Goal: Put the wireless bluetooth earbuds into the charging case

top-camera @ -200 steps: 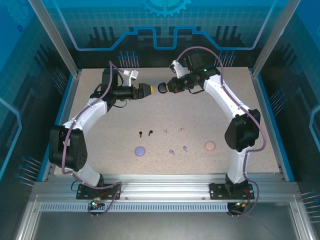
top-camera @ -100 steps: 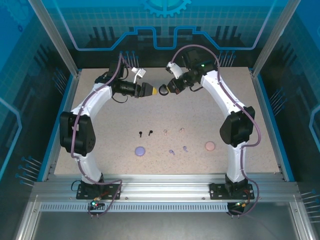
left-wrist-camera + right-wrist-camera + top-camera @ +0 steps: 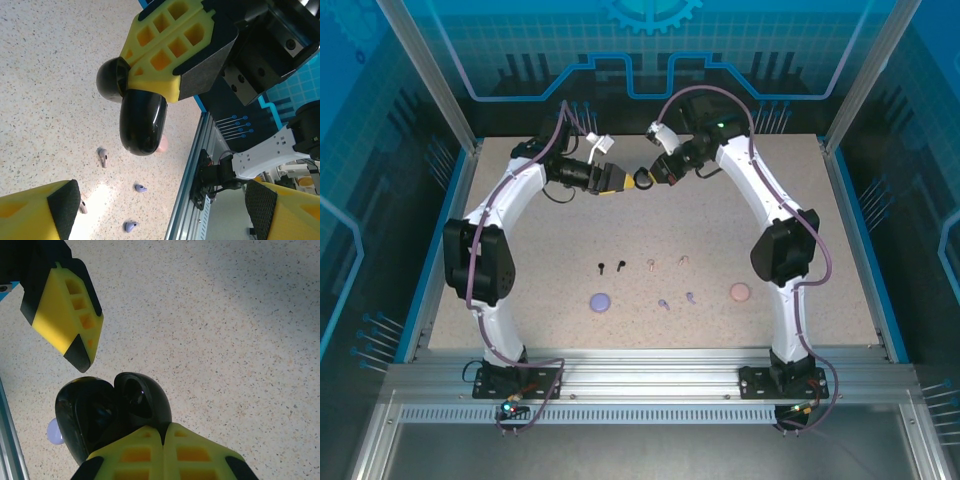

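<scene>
right gripper (image 3: 165, 437): clamped on open black case (image 3: 112, 412), held aloft, cavity exposed for loading | left gripper (image 3: 162, 210): jaws spread, empty, facing case, probably to steady it | earbuds (image 3: 601, 267): loose on table (image 3: 800, 220), below case, toward arm bases

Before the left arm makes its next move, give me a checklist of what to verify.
1. Black case gripped by right gripper: ok, jaws shut on it.
2. Case lid open: ok.
3. Left gripper open: ok.
4. Left gripper carrying an earbud: not ok, it is empty.
5. Black earbuds lying free on table: ok.
6. Case sockets empty: cannot tell.
</scene>
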`<state>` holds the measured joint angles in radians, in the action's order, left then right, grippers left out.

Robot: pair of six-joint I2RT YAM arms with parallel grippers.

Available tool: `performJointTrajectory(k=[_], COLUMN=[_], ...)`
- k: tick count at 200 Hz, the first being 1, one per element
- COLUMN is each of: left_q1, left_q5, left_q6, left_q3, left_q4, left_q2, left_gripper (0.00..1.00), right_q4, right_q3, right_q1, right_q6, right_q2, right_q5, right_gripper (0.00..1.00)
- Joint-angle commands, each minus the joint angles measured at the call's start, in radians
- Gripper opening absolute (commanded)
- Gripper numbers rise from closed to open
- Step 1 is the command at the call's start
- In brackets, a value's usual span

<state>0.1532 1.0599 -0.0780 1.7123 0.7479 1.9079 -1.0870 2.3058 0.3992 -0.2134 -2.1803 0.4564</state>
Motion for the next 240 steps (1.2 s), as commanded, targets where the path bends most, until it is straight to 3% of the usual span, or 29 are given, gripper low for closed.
performJointTrajectory(k=[1,58,171,240], left_q1=[-0.006,-0.006,0.009,0.019], left_q5=[0.038,0.058,0.091,0.095], left_q6=[-0.04,-0.147,-0.182,-0.195], left_q3=[0.043,0.115,0.119,0.13], left_q4=[0.057,0.217,0.243,0.255], left_q2=[0.02,0.046,0.078,0.1], left_gripper=[0.9,0.87,0.7,0.5], right_q4=[-0.058,-0.113,-0.146,-0.14], right_q3=[0.062,0.083,0.075,0.08], right_q1=[0.009,0.009,0.072,0.087], right_q6=[-0.03,-0.06,-0.092,-0.094], right_q2=[-0.025,-0.015,-0.018,-0.033], right_q5=[0.031,0.059,0.049,0.051], right_gripper=[0.0,0.0,0.0,0.0])
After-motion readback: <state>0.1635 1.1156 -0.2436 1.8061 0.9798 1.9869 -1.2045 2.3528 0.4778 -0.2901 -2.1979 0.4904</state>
